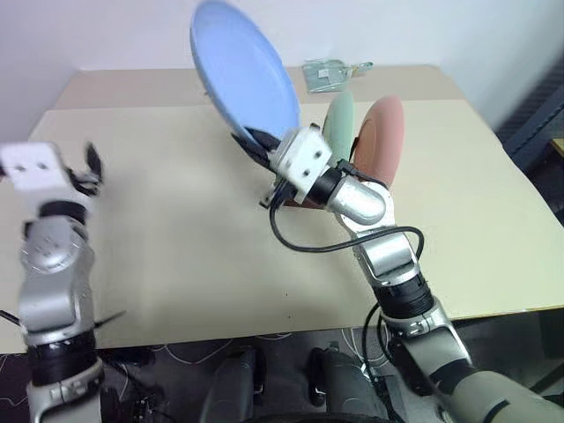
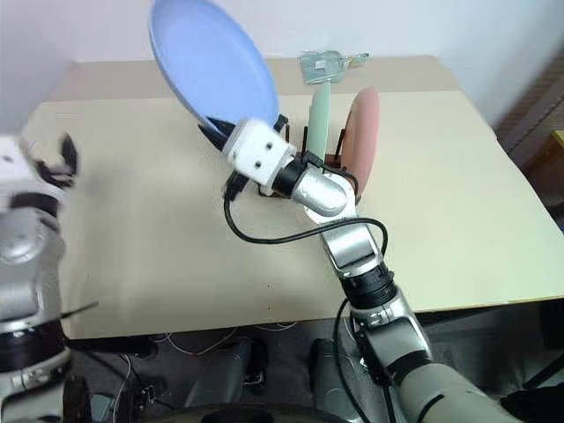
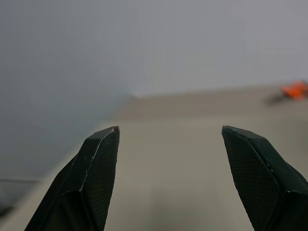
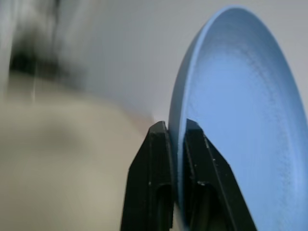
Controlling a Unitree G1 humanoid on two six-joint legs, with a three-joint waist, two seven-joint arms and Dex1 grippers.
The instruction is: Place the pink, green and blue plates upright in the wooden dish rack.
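A pale beige worktop [image 1: 176,220] stands against a plain white wall. In the left eye view the right gripper [image 1: 257,141] is clamped on the lower rim of the blue plate [image 1: 242,70], which it holds in the air, tilted, above the worktop. Just beside it, the green plate [image 1: 338,123] and the pink plate [image 1: 381,141] already stand upright in the wooden dish rack [image 1: 295,201], whose dark base shows low behind the wrist. The left gripper [image 1: 88,169] hangs well apart at the worktop's left edge, empty.

In the right eye view the green plate's edge faces the camera, and the free slot seems to lie on its near side, toward the blue plate.

The left wrist view shows the two black fingers [image 3: 96,168] spread wide over bare worktop.

In the right wrist view both fingers pinch the blue rim from either side, the plate rising beyond them.

To seat this last plate well, the robot should probably turn it parallel to the green one, lower its rim between the pegs without knocking its neighbour, and let go only once the rim rests on the rails.
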